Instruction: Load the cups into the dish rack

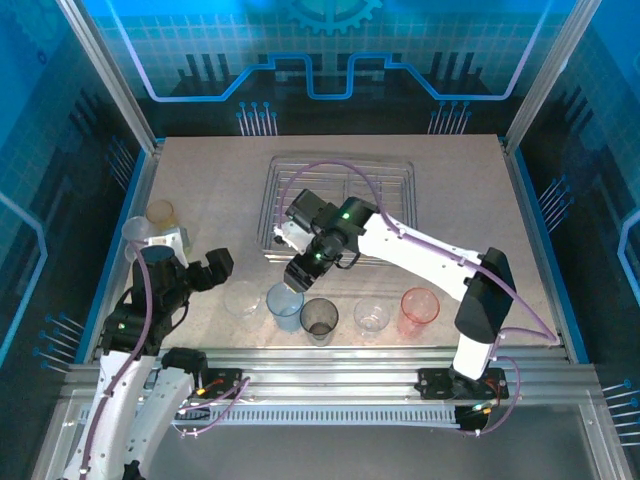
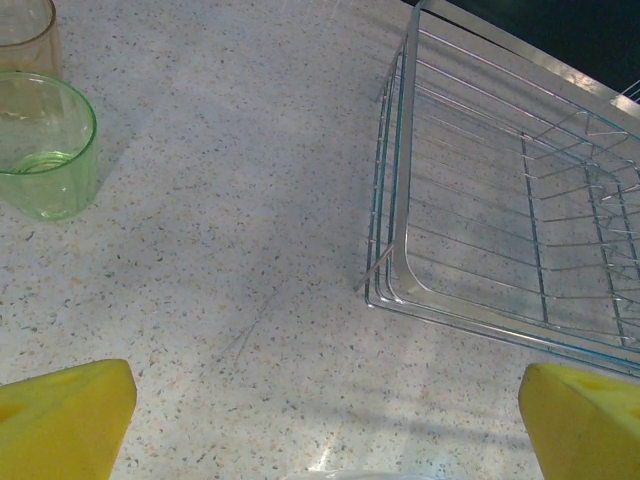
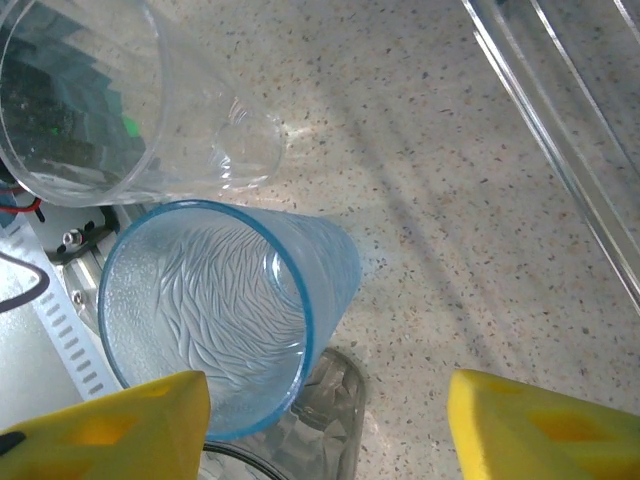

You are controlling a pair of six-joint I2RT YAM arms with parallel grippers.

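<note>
1. Room is open left and right of the silver wire dish rack (image 1: 340, 200), which sits at the far middle of the speckled bench (image 1: 200, 180).
2. Near the front edge, a pale blue cup (image 3: 230, 310) with a wavy sides stands between a clear cup (image 3: 110, 100) and a grey cup (image 3: 335, 435).
3. The right gripper (image 3: 328, 390) hangs over the blue cup, jaws partly open, gripping nothing.
4. The left gripper (image 2: 325, 400) has jaws wide apart, with bare bench before the rack's rounded corner.
5. A smooth green cup (image 2: 45, 150) stands well apart from the rack.
</note>
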